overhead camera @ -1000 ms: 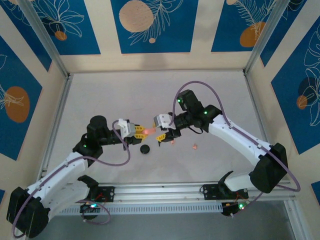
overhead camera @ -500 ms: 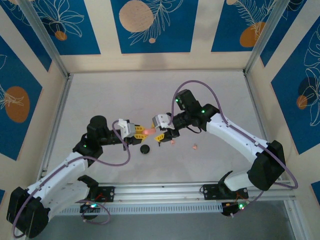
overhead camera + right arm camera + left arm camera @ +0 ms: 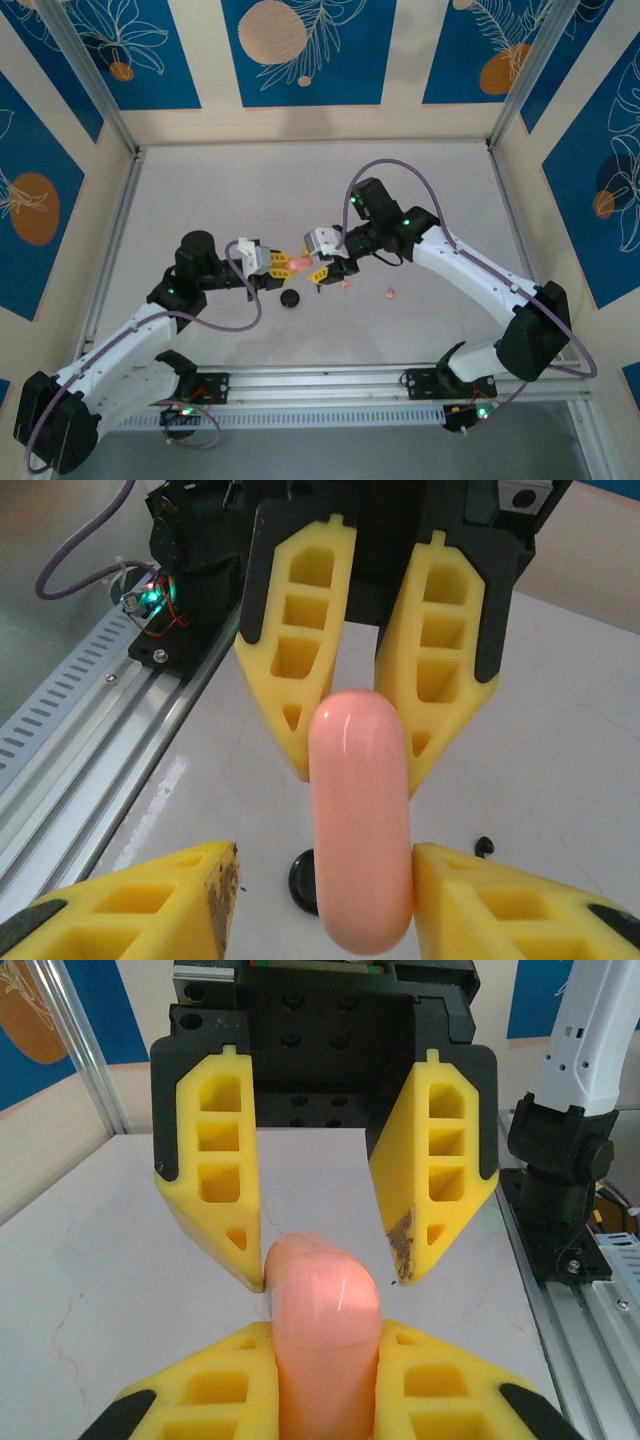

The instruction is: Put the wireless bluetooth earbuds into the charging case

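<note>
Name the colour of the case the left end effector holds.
Glossy pink; the case shows best in right wrist view.

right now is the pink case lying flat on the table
No, the pink case is clamped between the fingers of the left end effector, held up above the table.

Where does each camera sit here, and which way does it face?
Top external: above and behind the bases, looking down on the table; left arm and right arm meet mid-table.
Left wrist: on the left arm, looking past its own fingers, clamped on the pink charging case, toward the right gripper.
Right wrist: on the right arm, looking past its own spread fingers back at the left gripper.
Shared: both wrist views show the pink charging case, from opposite ends.
</note>
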Tool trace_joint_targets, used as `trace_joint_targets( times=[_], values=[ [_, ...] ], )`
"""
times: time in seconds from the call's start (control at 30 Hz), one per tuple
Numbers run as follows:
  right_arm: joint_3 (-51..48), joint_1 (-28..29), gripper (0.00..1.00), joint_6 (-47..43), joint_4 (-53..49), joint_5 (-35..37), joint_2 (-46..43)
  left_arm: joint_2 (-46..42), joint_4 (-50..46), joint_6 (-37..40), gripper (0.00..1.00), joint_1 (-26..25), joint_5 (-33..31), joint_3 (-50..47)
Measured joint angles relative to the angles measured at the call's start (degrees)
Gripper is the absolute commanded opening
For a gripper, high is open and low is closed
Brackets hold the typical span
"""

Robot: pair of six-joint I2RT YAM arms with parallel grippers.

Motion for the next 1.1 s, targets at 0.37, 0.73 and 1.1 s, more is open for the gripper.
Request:
trace_joint_targets(
  times=[0.37,0.73,1.1],
  values=[
    [2.3,0.9,0.38,0.7,-0.8,-1.4,2.0,0.0,0.0,0.0,0.09,0.0,1.0,0.0],
    [4.2,1.0,0.17,0.2,-2.4,-1.6,3.6,-0.9,1.3,-0.2,0.43,0.1,0.7,-1.1],
    [6.2,2.7,0.17,3.0,-6.8,5.2,3.5,-2.1,-5.3,5.9,0.48,-0.5,-4.3,-1.1]
  ],
)
